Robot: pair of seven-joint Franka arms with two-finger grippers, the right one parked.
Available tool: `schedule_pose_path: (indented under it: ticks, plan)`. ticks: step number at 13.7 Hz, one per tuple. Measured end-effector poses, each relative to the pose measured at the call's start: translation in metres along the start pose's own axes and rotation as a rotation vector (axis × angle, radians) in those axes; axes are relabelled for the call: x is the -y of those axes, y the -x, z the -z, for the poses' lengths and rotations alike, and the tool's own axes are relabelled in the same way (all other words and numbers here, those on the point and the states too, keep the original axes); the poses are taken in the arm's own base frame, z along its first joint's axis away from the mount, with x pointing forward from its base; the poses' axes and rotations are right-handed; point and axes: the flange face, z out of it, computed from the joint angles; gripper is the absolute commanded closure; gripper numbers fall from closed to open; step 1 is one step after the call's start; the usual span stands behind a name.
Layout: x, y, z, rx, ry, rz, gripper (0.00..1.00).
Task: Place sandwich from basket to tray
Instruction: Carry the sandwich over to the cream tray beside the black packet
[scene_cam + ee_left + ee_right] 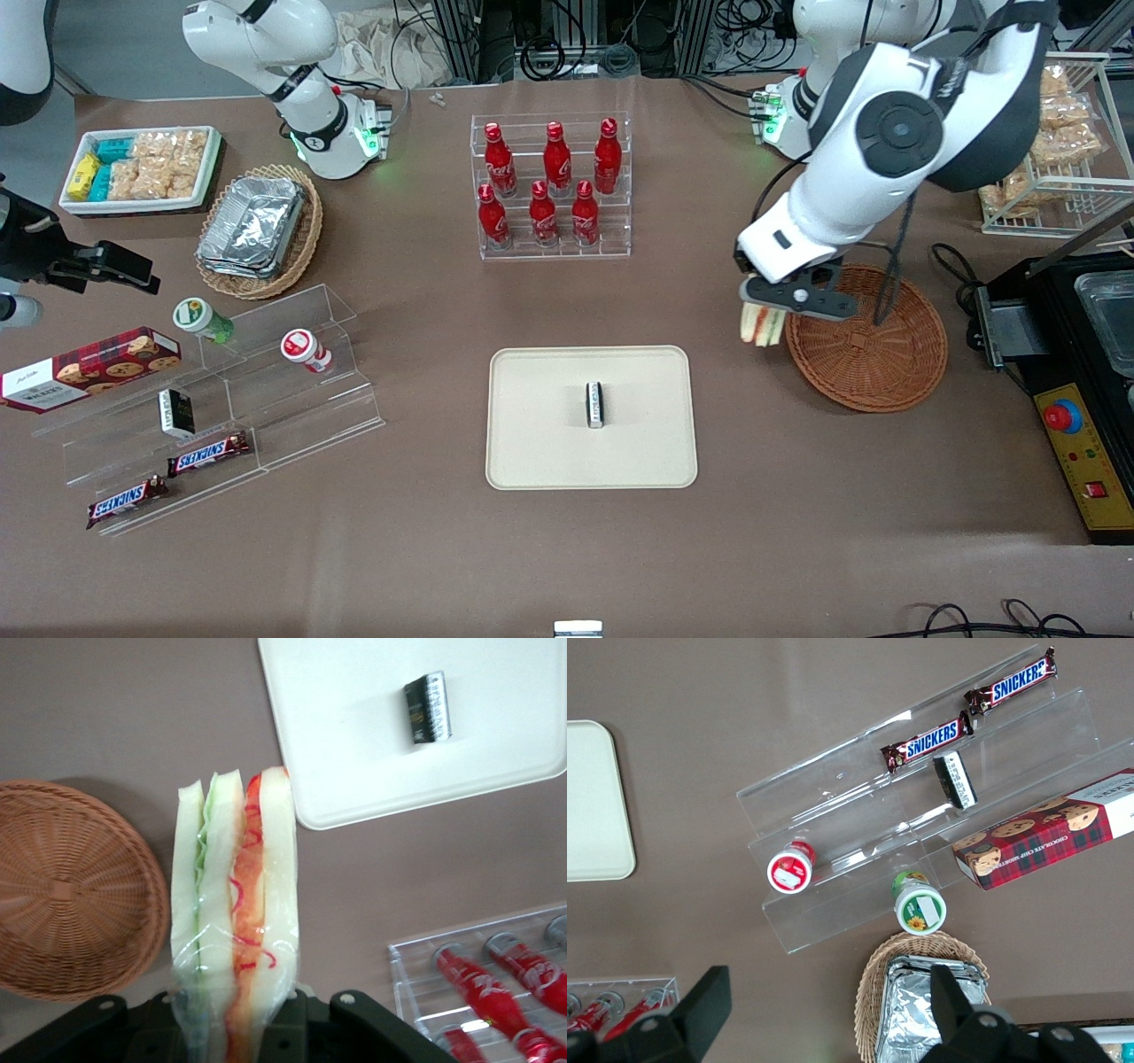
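Brown table (425, 549), claw (772, 312) gripping wedge-shaped sandwich (235, 921)

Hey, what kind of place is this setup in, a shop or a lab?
Probably a robotics lab staged as a snack shop: red cola bottles in a clear acrylic rack, Snickers bars on acrylic shelves, cables around. The left gripper holds the wrapped triangular sandwich between the round wicker basket and the cream tray.

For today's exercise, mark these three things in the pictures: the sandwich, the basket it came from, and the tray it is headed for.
sandwich (235, 921): left wrist view, on the orange filling between the bread slices, held in the gripper (235, 1028).
basket (873, 354): front view, on its woven floor.
tray (540, 434): front view, on bare cream surface.
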Motion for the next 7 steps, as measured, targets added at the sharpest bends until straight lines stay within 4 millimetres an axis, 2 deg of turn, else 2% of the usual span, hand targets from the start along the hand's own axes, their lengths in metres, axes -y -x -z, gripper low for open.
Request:
schedule_pose_path:
  ticks: [3,7]
  plan:
    - [-0.02,-0.016,-0.02,0.013,0.004,-0.01,1.0]
    - [-0.049,-0.036,-0.077,0.006,-0.061,-0.008,1.0]
